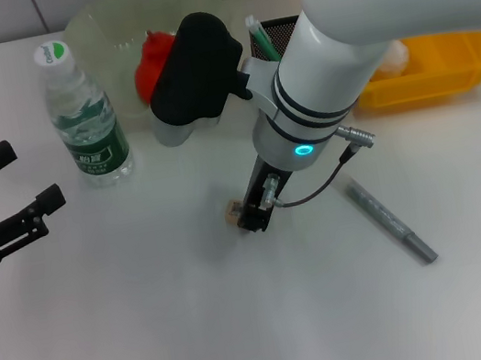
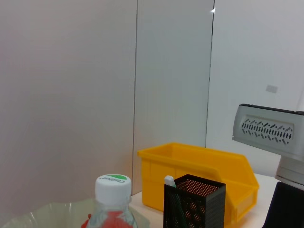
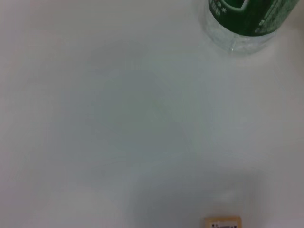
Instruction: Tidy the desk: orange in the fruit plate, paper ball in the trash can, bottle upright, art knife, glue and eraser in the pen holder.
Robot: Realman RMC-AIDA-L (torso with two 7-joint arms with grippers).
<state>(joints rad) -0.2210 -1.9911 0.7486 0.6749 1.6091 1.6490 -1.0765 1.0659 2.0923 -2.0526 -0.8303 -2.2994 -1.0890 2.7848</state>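
The bottle (image 1: pixel 85 114) (image 2: pixel 113 192) (image 3: pixel 244 23) stands upright with its green-and-white cap on. A reddish orange (image 1: pixel 154 61) lies in the translucent fruit plate (image 1: pixel 101 23) (image 2: pixel 42 216). The small tan eraser (image 1: pixel 234 211) (image 3: pixel 223 222) lies on the desk, with my right gripper (image 1: pixel 252 213) down right beside it. To its right lies the grey art knife (image 1: pixel 389 220). The black mesh pen holder (image 1: pixel 282 35) (image 2: pixel 194 202) holds a green-and-white stick, probably the glue (image 1: pixel 259 37) (image 2: pixel 170 183). A white paper ball (image 1: pixel 393 56) sits in the yellow trash can (image 1: pixel 428 80) (image 2: pixel 204 166). My left gripper (image 1: pixel 27 176) hovers open at the far left.
My big white right arm (image 1: pixel 352 20) reaches across the middle and hides part of the pen holder and plate. A grey part shows below the arm's black wrist block. The desk's near half is bare white surface.
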